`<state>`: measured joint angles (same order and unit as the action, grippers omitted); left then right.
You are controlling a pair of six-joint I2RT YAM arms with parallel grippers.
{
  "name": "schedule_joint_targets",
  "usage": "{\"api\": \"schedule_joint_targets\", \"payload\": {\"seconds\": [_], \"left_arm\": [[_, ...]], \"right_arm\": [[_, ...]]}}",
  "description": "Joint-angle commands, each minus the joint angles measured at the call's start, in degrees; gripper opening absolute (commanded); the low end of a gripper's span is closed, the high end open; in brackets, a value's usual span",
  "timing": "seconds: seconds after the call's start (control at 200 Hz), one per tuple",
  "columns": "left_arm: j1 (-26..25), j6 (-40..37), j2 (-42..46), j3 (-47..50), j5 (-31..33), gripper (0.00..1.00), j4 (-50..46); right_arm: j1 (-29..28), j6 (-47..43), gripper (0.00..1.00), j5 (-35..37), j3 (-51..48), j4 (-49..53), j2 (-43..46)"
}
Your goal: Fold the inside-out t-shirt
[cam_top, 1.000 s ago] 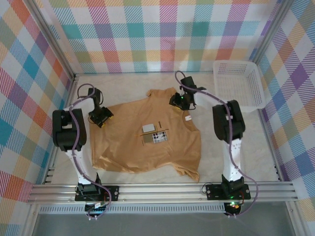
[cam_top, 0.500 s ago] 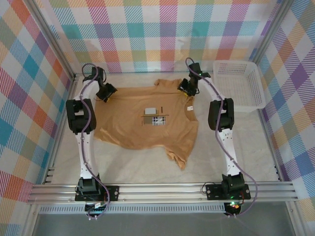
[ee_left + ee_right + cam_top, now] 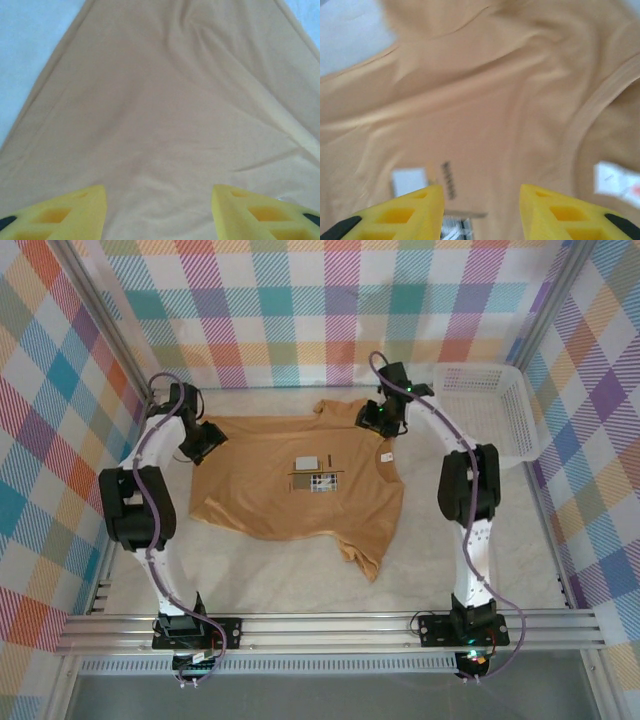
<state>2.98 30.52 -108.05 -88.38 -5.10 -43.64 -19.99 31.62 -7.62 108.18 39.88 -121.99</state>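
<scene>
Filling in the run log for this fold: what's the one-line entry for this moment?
t-shirt spread out, unfolded | left jaws open over far-left corner | right jaws open over far-right corner

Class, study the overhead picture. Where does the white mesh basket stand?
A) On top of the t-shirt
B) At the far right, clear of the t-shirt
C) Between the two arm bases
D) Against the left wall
B: the white mesh basket stands in the far right corner, apart from the tan t-shirt spread out to its left.

I note bright, even light with faint shadows; the inside-out t-shirt (image 3: 485, 100) blurs in my right wrist view.
</scene>
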Motion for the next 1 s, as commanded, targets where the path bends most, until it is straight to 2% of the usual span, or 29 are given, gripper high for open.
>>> {"api": "schedule_joint_targets", "payload": {"seconds": [0.0,0.085,0.255,0.6,0.645,0.735,0.8,0.9,0.995], "left_arm": [[-0.59,-0.71,3.36,7.08,6.83,0.56,-6.57],[-0.65,-0.70,5.98,10.90,10.70,0.57,-7.29],[-0.87,0.13,2.66,12.49,8.63,0.56,-6.80],[-2.87,1.48,-2.43,11.01,9.30,0.45,-6.62],[-2.98,1.54,-2.43,11.11,9.45,0.38,-6.64],[-2.98,1.43,-2.02,11.24,9.82,0.13,-7.52],[-2.98,1.45,-0.44,11.45,10.83,0.01,-8.73],[-2.98,1.45,5.30,13.11,14.20,0.00,-11.19],[-2.98,2.72,14.36,18.48,17.61,0.00,-12.49]], "right_arm": [[-3.03,0.63,0.44,-1.34,-10.44,-5.34,5.52],[-4.31,2.02,0.44,-1.79,-15.71,-7.23,7.85],[-5.65,1.87,0.44,-1.52,-16.62,-5.97,6.74],[-5.87,2.22,0.44,-0.26,-17.21,-6.27,2.85],[-5.77,2.37,0.44,-0.04,-17.00,-6.47,1.73],[-5.18,2.90,0.43,1.06,-15.75,-6.59,-1.57],[-4.52,3.48,0.42,2.32,-14.13,-5.97,-4.19],[-3.32,4.23,0.41,3.22,-11.25,-3.67,-7.95],[-2.37,4.42,0.41,3.91,-10.23,-2.81,-9.60]]}}
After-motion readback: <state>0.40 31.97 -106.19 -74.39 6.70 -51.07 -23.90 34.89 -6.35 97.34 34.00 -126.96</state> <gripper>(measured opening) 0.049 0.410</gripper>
